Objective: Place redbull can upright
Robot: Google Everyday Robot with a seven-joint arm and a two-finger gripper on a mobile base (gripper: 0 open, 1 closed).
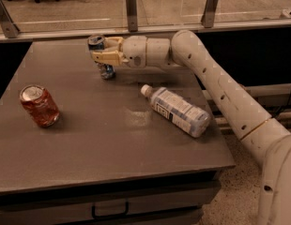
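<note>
The redbull can (101, 55) is a slim blue-and-silver can with a silver top. It stands nearly upright at the back of the grey table (112, 144), its base touching or just above the surface. My gripper (102, 56) reaches in from the right and is opening around the can's middle, hiding most of its body. Only the top rim and the blue bottom show.
A wider red soda can (39, 106) stands tilted at the table's left. A clear plastic bottle (176, 110) with a white cap lies on its side right of centre. A railing with posts (131, 3) runs behind the table. A drawer handle (110, 211) is below the front edge.
</note>
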